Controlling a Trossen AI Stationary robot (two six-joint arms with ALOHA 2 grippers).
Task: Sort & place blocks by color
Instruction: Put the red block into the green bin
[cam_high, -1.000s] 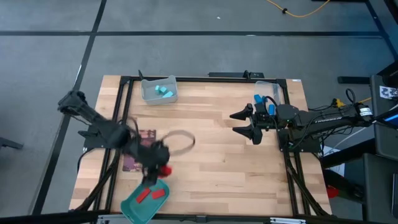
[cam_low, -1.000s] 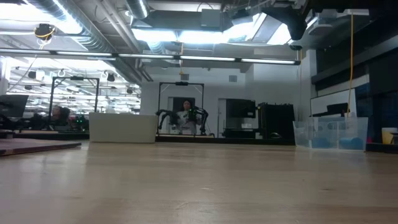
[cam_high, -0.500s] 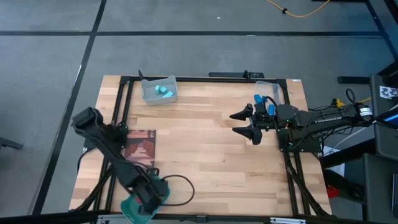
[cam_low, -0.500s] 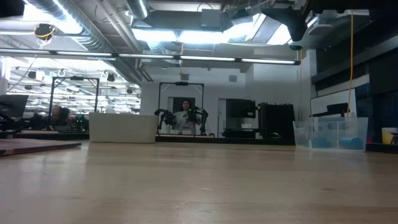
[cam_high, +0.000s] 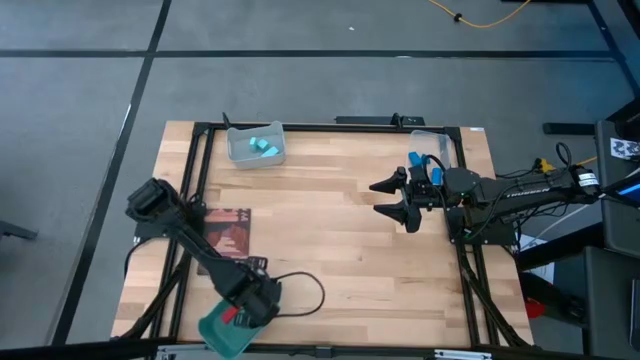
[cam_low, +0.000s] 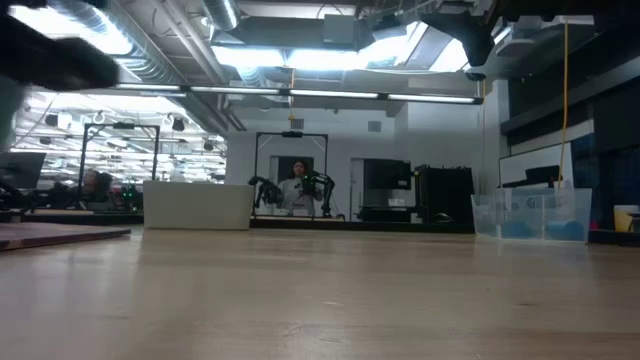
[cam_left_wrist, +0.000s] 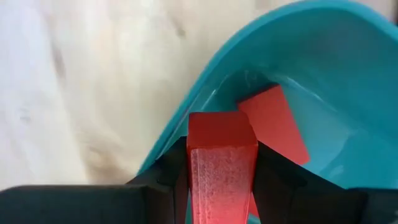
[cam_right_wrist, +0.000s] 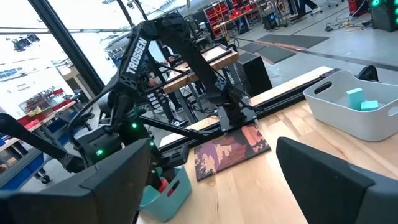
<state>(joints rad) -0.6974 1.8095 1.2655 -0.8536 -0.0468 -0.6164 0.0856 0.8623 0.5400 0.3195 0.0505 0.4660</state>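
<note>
Hovering over the near rim of the teal tray (cam_left_wrist: 205, 109), the left gripper (cam_left_wrist: 222, 171) is clamped on a red block (cam_left_wrist: 221, 158), its long axis pointing straight ahead into the tray toward another red block (cam_left_wrist: 273, 124). Released here, it could strike the rim and tumble onto the table (cam_high: 350, 250). The right gripper (cam_high: 398, 200) waits spread wide, well apart.

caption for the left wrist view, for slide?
Left end effector holding a red block over the teal tray, another red block already inside.
</note>
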